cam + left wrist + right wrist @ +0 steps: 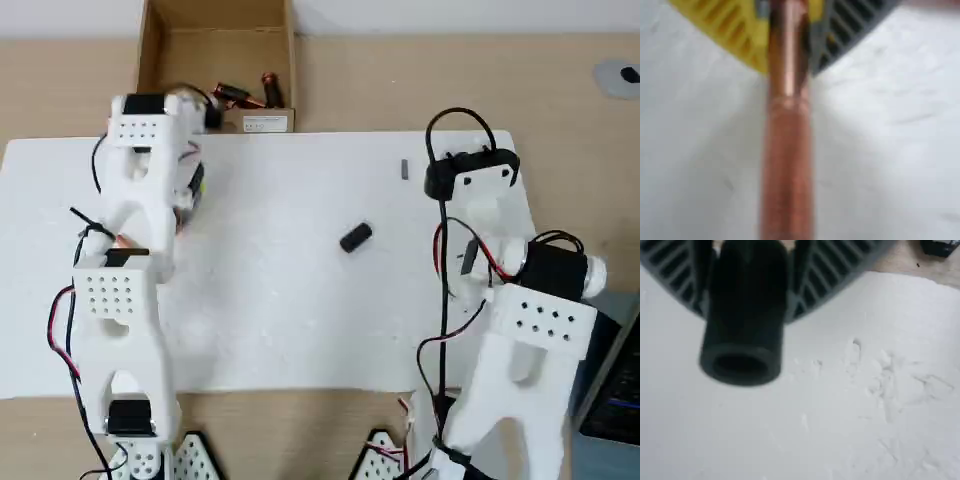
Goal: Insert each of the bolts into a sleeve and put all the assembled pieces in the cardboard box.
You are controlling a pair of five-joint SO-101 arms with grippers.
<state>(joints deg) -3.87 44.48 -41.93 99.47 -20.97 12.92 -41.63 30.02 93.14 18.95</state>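
**Bolt and sleeve both gripped close to the lens; one sleeve loose on the foam**

Bolt (pixel 787 150) first: in the left wrist view the copper shank runs from the top centre of the frame down to its lower edge. It has a smooth upper part and a threaded lower part. The left gripper (pixel 787 50) is clenched on it, with a yellow finger on one side and a grey ribbed finger on the other. White foam (pixel 900 150) lies behind.

In the right wrist view the right gripper (pixel 747 285) grasps a black sleeve (pixel 745 335) between two dark ribbed fingers. The sleeve's hollow mouth faces the lens, over the foam. A strip of wooden table (pixel 905 262) shows at the upper right of that frame.

From above, the left arm (pixel 120 290) stands at the left of the frame and stretches up toward the box (pixel 150 60), its wrist at the foam's upper left corner. The right arm (pixel 520 330) rises from the lower right. Between them a loose sleeve (pixel 355 238) lies on its side near the middle of the foam, apart from both arms. A small grey piece (pixel 404 169) lies above it and to the right, near the foam's top edge; I cannot tell what it is.

The box sits at the top left, touching the foam's edge. Two copper-and-black pieces (pixel 232 95) lie in its lower right part.
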